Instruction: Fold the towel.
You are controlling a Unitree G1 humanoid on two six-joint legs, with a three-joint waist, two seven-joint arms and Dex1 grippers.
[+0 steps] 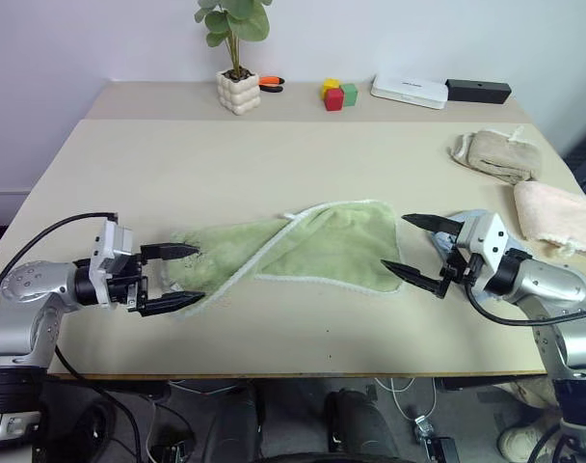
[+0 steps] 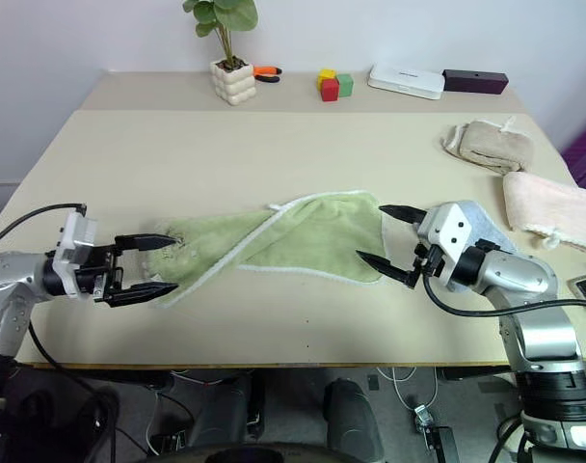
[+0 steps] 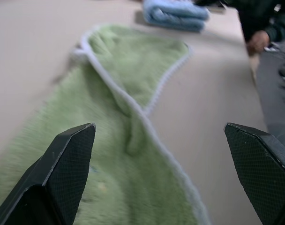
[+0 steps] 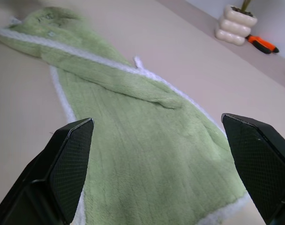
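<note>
The left gripper [image 1: 185,275] stands with its two black fingers wide apart at the left end of the towel [image 1: 307,249], clamped on nothing. The right gripper [image 1: 406,246] is likewise spread wide at the towel's right edge, also empty. Both point inward along the table [image 1: 226,164], facing each other across the cloth.

The towel lies near the table's front edge between the two grippers. It is rumpled, not flat: a whitish stitched edge crosses it diagonally where one part is twisted over another, and a small dark mark sits at its left end.

The step in hand looks like the approach to a first grasp; no neat fold is made yet. The next move probably calls for each gripper to close on a corner or edge at its own end, then to pull the cloth straight before folding. From these angles I cannot tell whether any fingertip already touches the pile.

The one container is a white pot [image 1: 239,92] at the table's back, holding a green plant [image 1: 233,21].
</note>
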